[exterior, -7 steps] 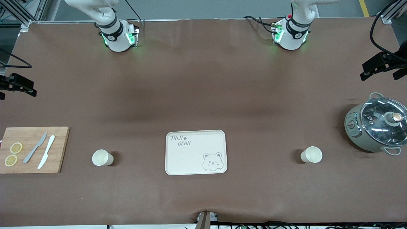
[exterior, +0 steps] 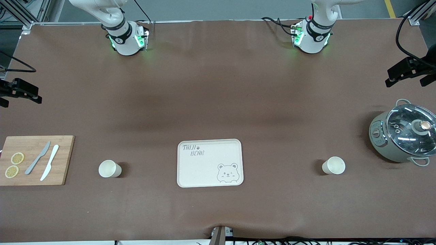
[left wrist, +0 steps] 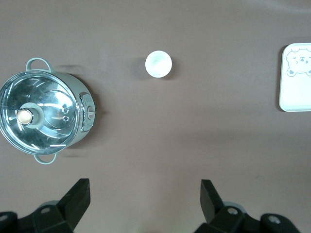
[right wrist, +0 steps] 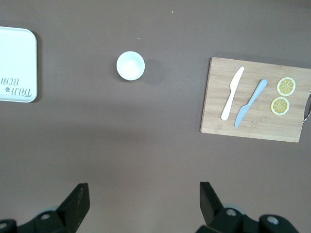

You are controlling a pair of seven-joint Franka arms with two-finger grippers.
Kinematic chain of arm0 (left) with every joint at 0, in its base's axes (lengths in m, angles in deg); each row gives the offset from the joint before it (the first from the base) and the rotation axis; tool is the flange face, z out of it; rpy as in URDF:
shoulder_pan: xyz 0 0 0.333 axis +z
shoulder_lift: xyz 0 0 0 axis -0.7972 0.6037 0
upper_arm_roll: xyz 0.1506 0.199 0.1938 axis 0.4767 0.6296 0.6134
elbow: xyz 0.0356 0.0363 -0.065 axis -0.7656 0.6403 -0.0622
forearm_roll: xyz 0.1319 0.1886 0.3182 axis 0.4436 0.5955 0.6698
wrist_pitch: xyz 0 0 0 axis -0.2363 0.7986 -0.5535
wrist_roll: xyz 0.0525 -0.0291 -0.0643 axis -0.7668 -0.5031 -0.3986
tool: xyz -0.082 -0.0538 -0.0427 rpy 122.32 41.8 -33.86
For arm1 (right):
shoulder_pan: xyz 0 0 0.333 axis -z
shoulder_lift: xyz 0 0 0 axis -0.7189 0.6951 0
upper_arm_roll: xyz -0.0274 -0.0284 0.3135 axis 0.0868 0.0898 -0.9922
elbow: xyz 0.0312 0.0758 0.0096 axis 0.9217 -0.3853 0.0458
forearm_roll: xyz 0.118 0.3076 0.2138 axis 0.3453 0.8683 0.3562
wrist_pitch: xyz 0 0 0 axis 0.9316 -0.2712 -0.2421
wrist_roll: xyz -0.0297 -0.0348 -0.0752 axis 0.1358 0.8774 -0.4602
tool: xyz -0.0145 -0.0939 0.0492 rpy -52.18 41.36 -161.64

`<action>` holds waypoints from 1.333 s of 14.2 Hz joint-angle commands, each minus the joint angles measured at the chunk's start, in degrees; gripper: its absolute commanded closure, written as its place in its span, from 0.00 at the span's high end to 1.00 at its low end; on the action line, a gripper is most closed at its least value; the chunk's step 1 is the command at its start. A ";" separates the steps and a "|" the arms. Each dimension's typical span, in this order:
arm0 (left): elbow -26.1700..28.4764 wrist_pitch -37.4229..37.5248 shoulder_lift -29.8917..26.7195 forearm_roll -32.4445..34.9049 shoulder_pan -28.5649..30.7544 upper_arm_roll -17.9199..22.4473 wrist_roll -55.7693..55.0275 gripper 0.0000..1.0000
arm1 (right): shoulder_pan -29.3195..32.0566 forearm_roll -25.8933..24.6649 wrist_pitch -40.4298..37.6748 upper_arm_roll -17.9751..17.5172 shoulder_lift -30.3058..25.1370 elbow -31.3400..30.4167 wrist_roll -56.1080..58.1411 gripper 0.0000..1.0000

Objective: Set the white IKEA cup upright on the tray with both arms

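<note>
Bamboo cutting board at right arm's end of table, carrying grey knife and white knife side by side, blades apart; two lemon slices beside grey knife (one nearer front camera). Grey-green pot at left arm's end: two loop handles, glass lid seated, metal knob on top. Brown table covering underneath.

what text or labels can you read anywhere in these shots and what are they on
"TAIJI BEAR" with a small paw mark: printed in grey on the cream tray, in the corner diagonally across from its bear face drawing.
Markings on the pot's control panel: too small to read.
Nothing readable on the two cups, the cutting board or the knives.
</note>
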 commanded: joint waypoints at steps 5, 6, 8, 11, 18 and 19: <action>0.34 -0.34 3.45 -0.72 0.15 -0.56 0.53 1.00 | 1.16 0.17 2.30 0.03 0.75 0.37 -0.45 1.00; 0.34 -0.52 4.59 -0.73 0.15 -0.65 0.53 1.00 | 1.68 0.34 2.38 0.03 0.67 0.37 -0.53 1.00; 0.34 -2.53 7.05 -0.64 0.50 -0.65 0.53 1.00 | 1.68 0.87 2.65 0.03 0.67 0.46 -1.14 1.00; 0.43 -5.87 11.71 0.68 0.68 -0.65 3.52 1.00 | 1.34 0.87 3.09 -0.06 0.67 0.46 -9.12 1.00; 0.34 -14.39 19.80 2.25 0.68 -0.21 7.83 1.00 | 1.60 0.87 4.05 -0.14 1.19 0.28 -8.88 1.00; 0.34 -15.54 20.94 2.78 0.77 -0.21 8.00 1.00 | 1.60 0.96 4.14 -0.14 1.45 0.28 -8.88 1.00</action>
